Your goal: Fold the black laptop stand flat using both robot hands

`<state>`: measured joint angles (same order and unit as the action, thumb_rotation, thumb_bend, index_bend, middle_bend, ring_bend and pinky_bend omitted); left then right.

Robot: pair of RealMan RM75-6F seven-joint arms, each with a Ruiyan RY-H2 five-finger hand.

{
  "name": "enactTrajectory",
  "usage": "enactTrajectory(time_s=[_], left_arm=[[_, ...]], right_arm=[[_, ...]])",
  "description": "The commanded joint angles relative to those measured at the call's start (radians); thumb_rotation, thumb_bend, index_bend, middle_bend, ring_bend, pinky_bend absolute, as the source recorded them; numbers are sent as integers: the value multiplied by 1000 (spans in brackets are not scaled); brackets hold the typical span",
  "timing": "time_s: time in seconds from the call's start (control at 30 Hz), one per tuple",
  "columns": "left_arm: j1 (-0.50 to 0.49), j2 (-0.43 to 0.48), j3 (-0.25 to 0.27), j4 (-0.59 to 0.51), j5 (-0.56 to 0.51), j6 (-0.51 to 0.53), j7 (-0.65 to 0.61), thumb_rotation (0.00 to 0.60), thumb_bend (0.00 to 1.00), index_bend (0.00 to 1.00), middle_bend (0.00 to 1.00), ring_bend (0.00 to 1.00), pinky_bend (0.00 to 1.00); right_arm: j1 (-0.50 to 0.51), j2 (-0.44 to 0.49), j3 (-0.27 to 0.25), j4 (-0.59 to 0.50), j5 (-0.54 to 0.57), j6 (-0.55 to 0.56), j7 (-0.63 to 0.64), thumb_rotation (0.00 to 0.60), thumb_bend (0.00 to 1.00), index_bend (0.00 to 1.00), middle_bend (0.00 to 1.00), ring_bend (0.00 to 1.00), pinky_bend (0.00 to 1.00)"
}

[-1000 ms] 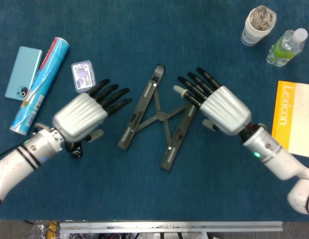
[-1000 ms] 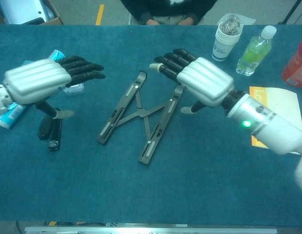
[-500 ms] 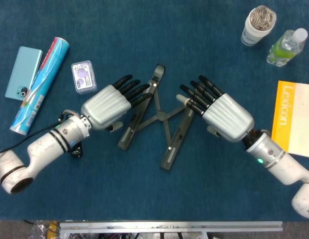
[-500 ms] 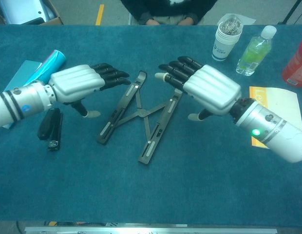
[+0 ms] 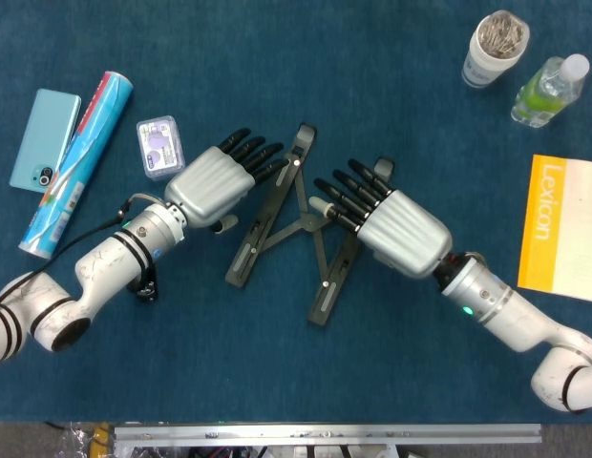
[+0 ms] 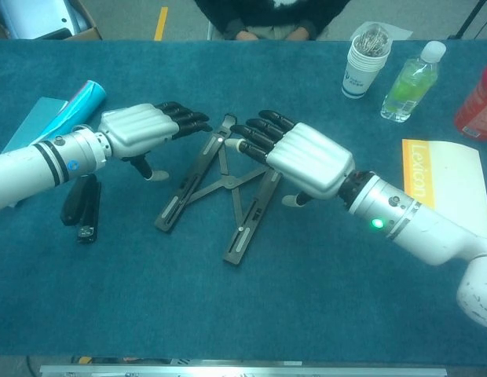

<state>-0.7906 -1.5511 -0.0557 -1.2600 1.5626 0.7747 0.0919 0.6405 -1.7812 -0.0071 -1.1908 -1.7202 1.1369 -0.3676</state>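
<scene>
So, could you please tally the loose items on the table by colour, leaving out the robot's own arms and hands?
Black: 2, laptop stand, stapler-like tool
Blue or teal: 2, phone, tube
Clear or white: 2, small case, paper cup
Green: 1, bottle
Yellow: 1, Lexicon book
Red: 1, container at the chest view's edge
Total: 9

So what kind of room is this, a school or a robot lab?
Probably a robot lab or test desk. A blue cloth table is set with everyday props: a phone, a Lexicon booklet and a water bottle. A person sits across it, hands resting at the far edge.
</scene>
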Motion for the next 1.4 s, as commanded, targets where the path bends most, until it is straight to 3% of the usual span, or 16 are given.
enactTrajectory(time_s=[0.03, 0.63, 1.4], left_arm=[[-6, -15, 4, 23, -14, -6, -6, 600, 247, 0, 0, 0, 0], [-25, -62, 25, 77, -60, -18, -33, 600, 247, 0, 0, 0, 0], [-31, -68, 44, 46, -93, -22, -29, 600, 247, 0, 0, 0, 0]], right_arm=[[7, -21, -3, 28, -2, -8, 9, 600, 0, 0, 0, 0, 0], [39, -98, 11, 138, 12, -30, 30, 600, 0, 0, 0, 0, 0], [75, -182, 30, 235, 21, -19, 59, 600, 0, 0, 0, 0, 0]])
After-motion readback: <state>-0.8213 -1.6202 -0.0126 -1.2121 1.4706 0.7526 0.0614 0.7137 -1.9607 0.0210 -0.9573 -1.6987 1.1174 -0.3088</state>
